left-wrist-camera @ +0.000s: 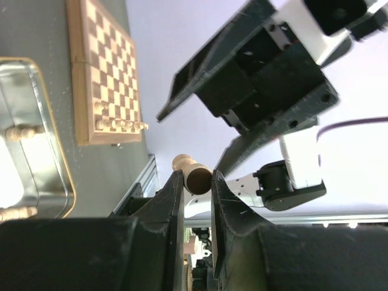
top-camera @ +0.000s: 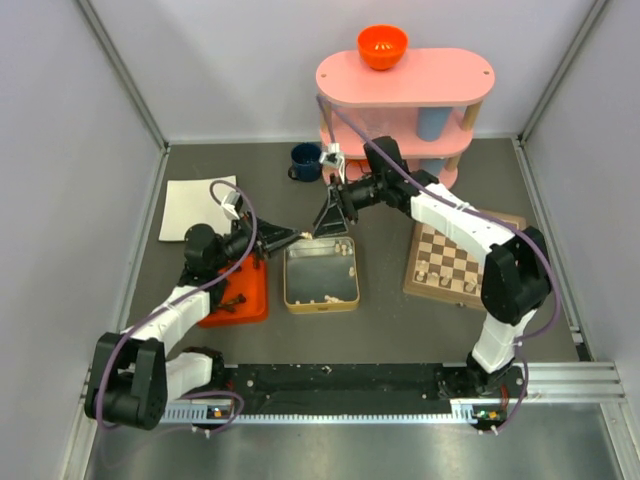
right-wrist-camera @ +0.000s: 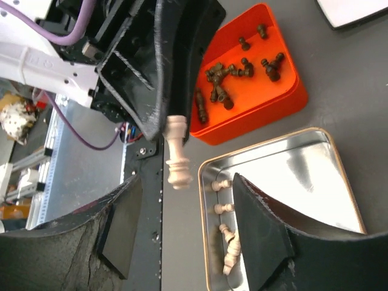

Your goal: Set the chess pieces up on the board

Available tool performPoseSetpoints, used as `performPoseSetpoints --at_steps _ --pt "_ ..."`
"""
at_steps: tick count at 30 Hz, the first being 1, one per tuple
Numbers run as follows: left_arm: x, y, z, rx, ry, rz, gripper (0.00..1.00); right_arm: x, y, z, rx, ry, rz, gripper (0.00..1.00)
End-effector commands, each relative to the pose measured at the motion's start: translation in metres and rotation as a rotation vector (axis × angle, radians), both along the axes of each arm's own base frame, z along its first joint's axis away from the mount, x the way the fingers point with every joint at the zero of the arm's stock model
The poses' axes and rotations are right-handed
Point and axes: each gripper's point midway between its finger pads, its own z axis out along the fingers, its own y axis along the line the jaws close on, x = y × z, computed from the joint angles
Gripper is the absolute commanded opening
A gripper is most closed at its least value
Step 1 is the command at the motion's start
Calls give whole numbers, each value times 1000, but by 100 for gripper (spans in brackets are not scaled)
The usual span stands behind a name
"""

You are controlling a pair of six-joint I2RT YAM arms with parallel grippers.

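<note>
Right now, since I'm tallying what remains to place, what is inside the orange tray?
Loose dark chess pieces lie in the orange tray, several visible. The left gripper covers one corner, so anything there is hidden.

White shells and black joints make up the left arm [top-camera: 168, 316] and right arm [top-camera: 450, 212]; a purple cable [top-camera: 254, 225] trails each. Left pincer [left-wrist-camera: 197, 177] and right pincer [right-wrist-camera: 188, 182]: matte black.

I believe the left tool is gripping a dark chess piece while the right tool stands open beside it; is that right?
Not quite: the piece in the left tool is pale cream, not dark, as the right wrist view shows. The right tool does stand open beside it.
</note>
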Motion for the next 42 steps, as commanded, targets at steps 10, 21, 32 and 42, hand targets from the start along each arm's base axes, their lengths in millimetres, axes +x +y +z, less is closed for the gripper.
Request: performPoseSetpoints --at_steps 10,21,32,42 --pt "8 8 68 -182 -164 85 0 18 14 72 260 343 -156 62" --pt "10 14 68 -196 -156 139 0 14 23 66 247 422 -159 57" --pt "13 18 68 -222 -149 172 0 11 32 67 239 427 -140 38" --pt "13 20 56 -209 -123 192 0 10 32 66 226 419 -138 7"
